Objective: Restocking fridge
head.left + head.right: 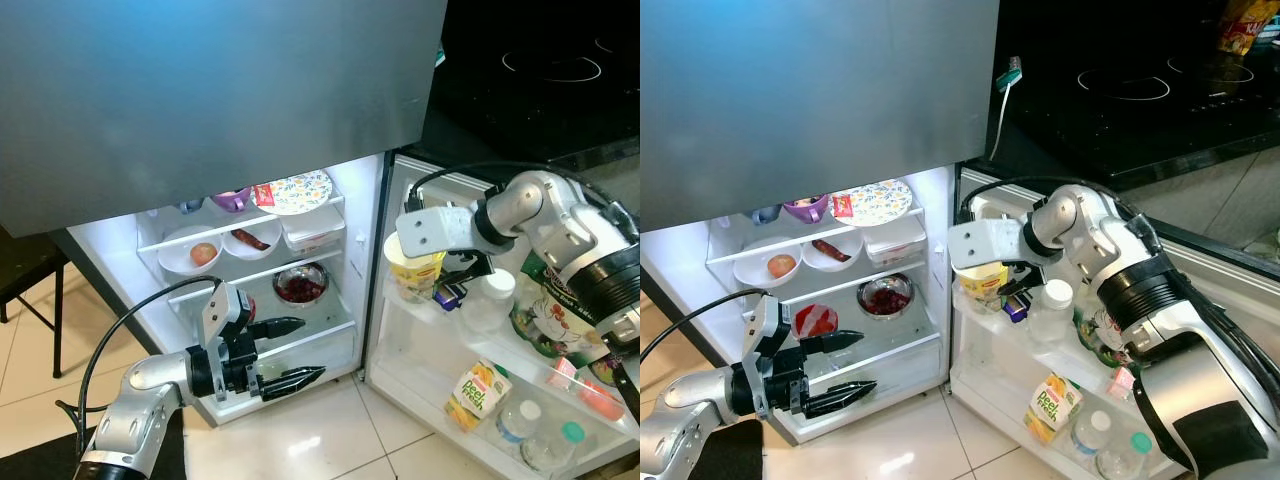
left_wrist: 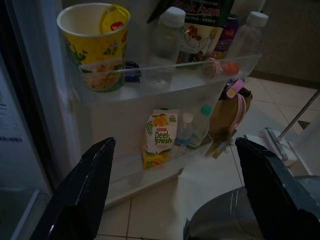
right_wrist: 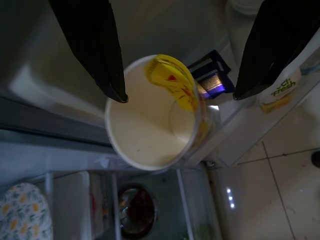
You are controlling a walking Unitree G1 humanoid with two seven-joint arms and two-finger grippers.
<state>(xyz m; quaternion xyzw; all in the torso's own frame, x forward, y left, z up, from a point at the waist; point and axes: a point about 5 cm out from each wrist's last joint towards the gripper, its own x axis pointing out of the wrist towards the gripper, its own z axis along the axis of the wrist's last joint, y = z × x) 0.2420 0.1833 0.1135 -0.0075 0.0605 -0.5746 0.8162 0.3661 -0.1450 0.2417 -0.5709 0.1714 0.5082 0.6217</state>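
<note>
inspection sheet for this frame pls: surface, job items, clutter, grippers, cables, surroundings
Surface: fridge open, lit shelves; door shelf stocked; tiled floor below.
Job's things: yellow cup upright in the upper door shelf, lid peeled back; juice carton and bottles in the lower door shelf.
Clutter: bowls, patterned plate and a dish of red food on the inner shelves.
Grippers: right gripper open, just above the cup, not touching; left gripper open, low before the fridge, holding nothing.
Cables: black cable looped off the left arm; another over the right arm.
Surroundings: black hob on the counter to the right.
</note>
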